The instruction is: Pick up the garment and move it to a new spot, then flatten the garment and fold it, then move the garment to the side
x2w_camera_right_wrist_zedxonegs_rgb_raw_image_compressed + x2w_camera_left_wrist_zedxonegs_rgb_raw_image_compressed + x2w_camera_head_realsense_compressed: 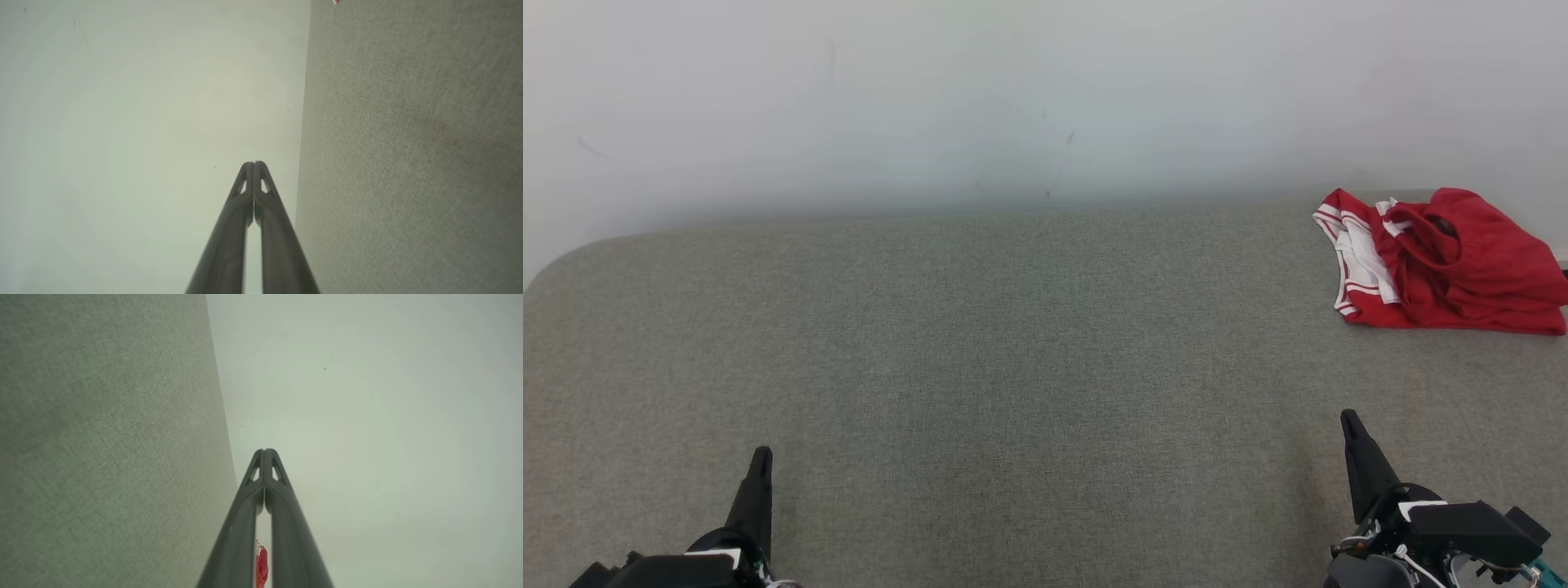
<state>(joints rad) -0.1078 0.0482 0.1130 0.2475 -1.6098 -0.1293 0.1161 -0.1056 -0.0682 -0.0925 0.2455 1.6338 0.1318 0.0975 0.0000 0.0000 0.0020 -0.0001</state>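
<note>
In the head view, the red garment point(1454, 261) with white-striped trim is lying crumpled in a heap at the far right of the grey fabric-covered bench point(1013, 343), close to the pale wall point(1045, 98) behind it. The left gripper point(761, 454) is showing at the lower left and the right gripper point(1347, 418) at the lower right, both pointing up the view over bare fabric, well apart from the garment. From here each is looking like a single dark spike, the jaws pressing together with nothing in them.

In the left wrist view, the left gripper point(265, 451) is pointing along the bench point(102, 437) toward the wall point(367, 416). Its jaws are meeting at the tips and gripping nothing. A sliver of the garment point(262, 566) is peeking through the slim gap lower down between the fingers, far off.

In the right wrist view, the right gripper point(253, 163) is likewise aiming at the wall point(143, 102), with the bench point(408, 163) running along the right. Its jaws are closing tip to tip, empty. A tiny red-and-white edge of the garment point(335, 1) is showing at the top border.
</note>
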